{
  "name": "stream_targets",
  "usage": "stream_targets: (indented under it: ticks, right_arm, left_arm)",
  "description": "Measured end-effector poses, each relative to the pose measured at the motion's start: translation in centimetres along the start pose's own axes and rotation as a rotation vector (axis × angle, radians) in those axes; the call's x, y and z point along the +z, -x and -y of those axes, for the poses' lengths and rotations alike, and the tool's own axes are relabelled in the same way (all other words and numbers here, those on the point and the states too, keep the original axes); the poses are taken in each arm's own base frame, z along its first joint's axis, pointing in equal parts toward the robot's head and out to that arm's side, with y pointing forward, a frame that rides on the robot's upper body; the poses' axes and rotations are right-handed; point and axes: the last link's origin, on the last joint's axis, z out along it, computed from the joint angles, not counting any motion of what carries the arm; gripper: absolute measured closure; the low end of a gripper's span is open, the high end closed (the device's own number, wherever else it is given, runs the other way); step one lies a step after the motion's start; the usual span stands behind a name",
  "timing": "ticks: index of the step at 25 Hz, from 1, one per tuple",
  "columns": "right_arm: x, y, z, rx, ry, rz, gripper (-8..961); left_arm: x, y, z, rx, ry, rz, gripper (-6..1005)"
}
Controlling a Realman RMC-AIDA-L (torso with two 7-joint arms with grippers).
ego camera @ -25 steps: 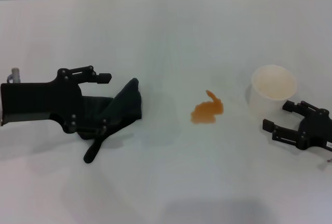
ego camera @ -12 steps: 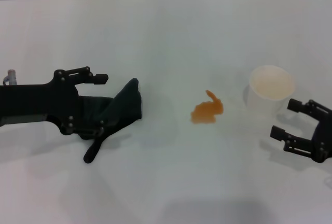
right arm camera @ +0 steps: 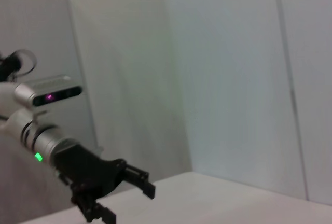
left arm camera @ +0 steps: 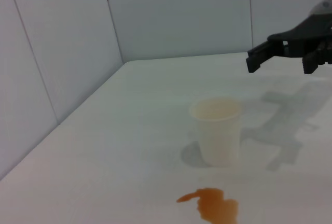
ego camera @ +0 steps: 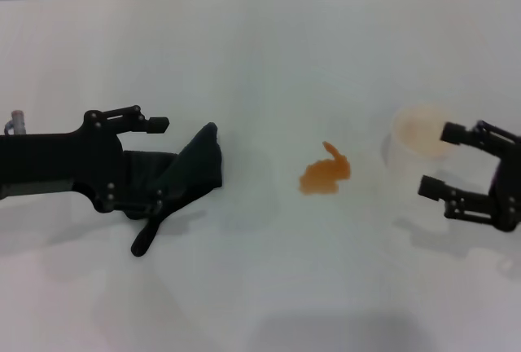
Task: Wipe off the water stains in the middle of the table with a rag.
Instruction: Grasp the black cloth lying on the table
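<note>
A: Where do we find the rag?

B: On the table, out at about nine o'clock from the water stains and well apart from them. It lies bunched in dark folds, one corner rising toward twelve o'clock and a narrow tail trailing down toward seven o'clock.

A: And our left gripper?

B: Right at the rag. One finger sticks out above the cloth at roughly eleven o'clock of it, the other hovers well above the folds by the tail. We read the jaws as apart, held above the near side of the cloth rather than pinched on it. No cloth lies between them.

A: The stains themselves?

B: An orange blotch with a ragged edge near the middle of the table. In the left wrist view it shows low, with the white cup standing upright beyond it.

A: The cup from our head view?

B: The white cup stands at about three o'clock of the stains, near but clear of them. Our right gripper hangs just beside it, at the cup's four o'clock, raised off the table with its shadow below. Its jaws are spread wide, nothing between them; the upper finger overlaps the cup's rim in our view.

A: Anything from the right wrist?

B: Only the left gripper far off against pale wall panels.
</note>
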Motion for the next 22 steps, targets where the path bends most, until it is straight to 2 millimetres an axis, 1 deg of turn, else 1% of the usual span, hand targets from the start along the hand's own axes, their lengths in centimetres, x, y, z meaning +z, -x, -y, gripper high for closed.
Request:
stream_targets:
  ticks: [6,11,17,22]
  right_arm:
    - [2.0,2.8,1.3,-0.05,0.046,-0.147,95]
    - [4.1,5.5,2.6,-0.111,0.05,-0.25,95]
    - [6.7,7.6,3.9,-0.159,0.059,-0.386,96]
    - [8.0,9.0,4.1,-0.184,0.062,-0.44,96]
  left_arm:
    - [0.0,0.1,0.1,0.004,-0.01,0.003,147]
    - [0.0,0.2,0.3,0.0,-0.021,0.007,148]
    - [0.1,0.2,0.3,-0.005,-0.024,0.008,148]
    - [0.2,0.2,0.4,-0.037,-0.025,0.009,149]
